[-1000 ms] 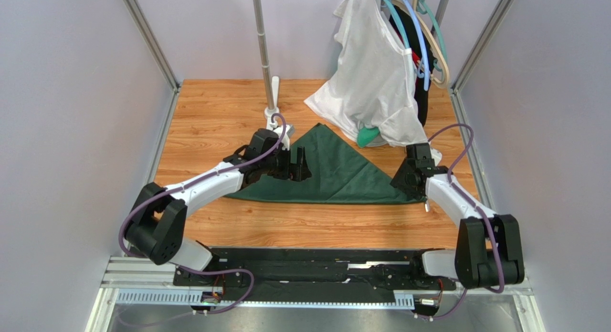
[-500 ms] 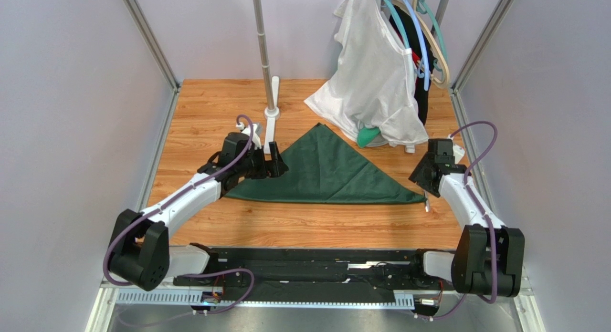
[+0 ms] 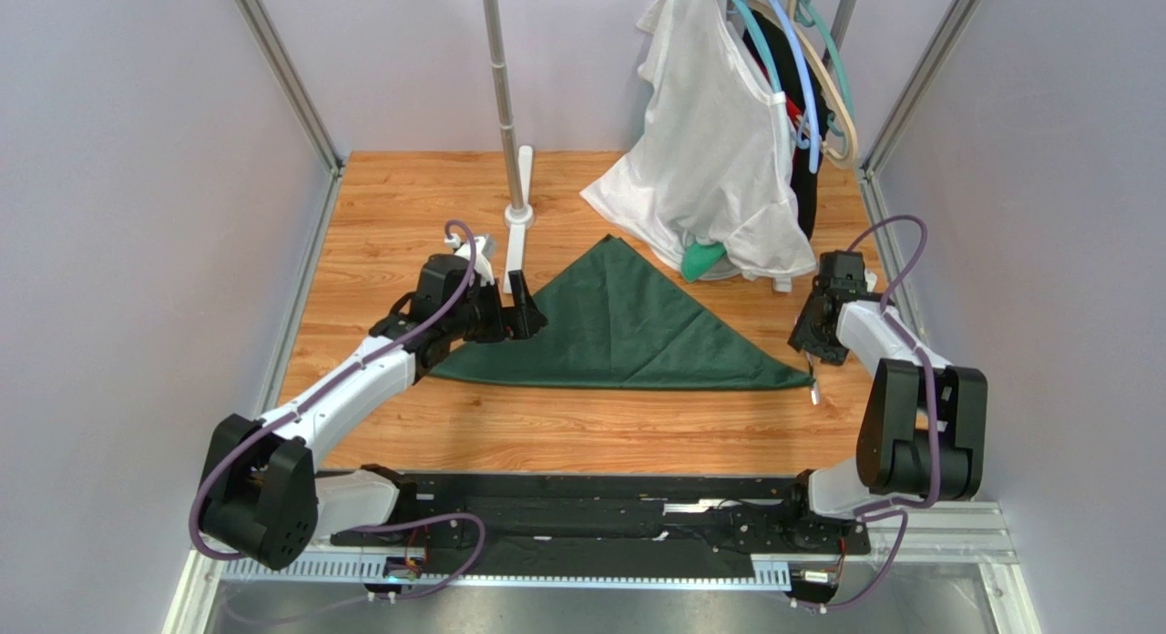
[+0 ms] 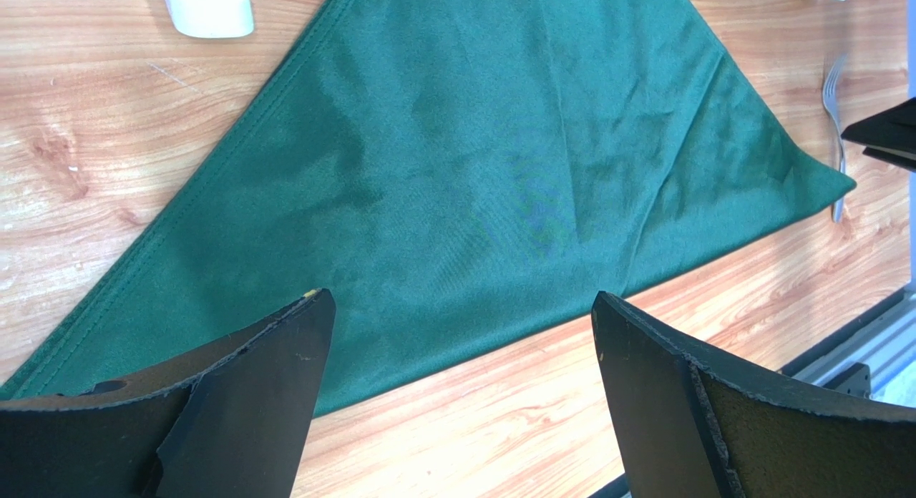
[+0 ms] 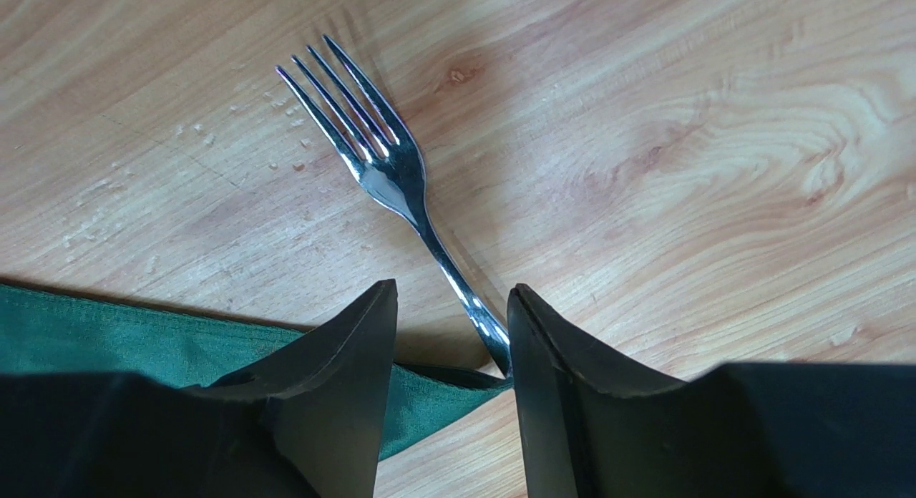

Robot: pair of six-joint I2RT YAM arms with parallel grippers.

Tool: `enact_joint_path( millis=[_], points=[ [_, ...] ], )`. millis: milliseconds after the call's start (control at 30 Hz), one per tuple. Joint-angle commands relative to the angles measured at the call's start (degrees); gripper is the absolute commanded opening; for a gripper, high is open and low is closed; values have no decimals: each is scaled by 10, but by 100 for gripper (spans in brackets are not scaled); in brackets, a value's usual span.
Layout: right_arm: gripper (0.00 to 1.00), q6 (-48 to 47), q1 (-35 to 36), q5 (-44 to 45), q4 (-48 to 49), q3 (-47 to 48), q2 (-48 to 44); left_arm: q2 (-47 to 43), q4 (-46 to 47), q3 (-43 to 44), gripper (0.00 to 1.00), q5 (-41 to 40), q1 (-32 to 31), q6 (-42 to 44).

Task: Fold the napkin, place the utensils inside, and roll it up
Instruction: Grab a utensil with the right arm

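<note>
The dark green napkin (image 3: 623, 334) lies flat on the wooden table, folded into a triangle with its long edge toward me; it also fills the left wrist view (image 4: 484, 165). A silver fork (image 5: 376, 160) lies partly under the napkin's right corner (image 5: 161, 342), visible too as a thin glint from above (image 3: 814, 384) and at the far right of the left wrist view (image 4: 836, 101). My right gripper (image 5: 452, 289) hovers over the fork's handle, jaws apart, the handle running between them next to the right finger. My left gripper (image 3: 524, 306) is wide open at the napkin's left part (image 4: 457, 299), holding nothing.
A white garment (image 3: 712, 142) on hangers hangs at the back right, with a brighter green garment (image 3: 705, 261) under it touching the table near the napkin's apex. A rack pole (image 3: 502, 88) stands on a white foot (image 3: 517, 224) behind the left gripper. Walls flank both sides.
My left arm drew back leftward over the napkin's left part. My right gripper moved off the napkin's right corner to over the fork, and its jaws narrowed.
</note>
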Motion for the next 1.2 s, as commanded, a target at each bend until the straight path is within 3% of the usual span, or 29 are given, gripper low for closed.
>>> enact_joint_path(
  millis=[0, 600, 1167],
  points=[
    [47, -39, -7, -8, 42, 13, -5, -11, 7, 3, 99, 14, 6, -1],
    [41, -63, -18, -41, 54, 18, 50, -24, 11, -2, 99, 26, 8, -3],
    [22, -46, -32, -10, 21, 33, 82, -33, 8, -3, 99, 25, 8, -1]
  ],
)
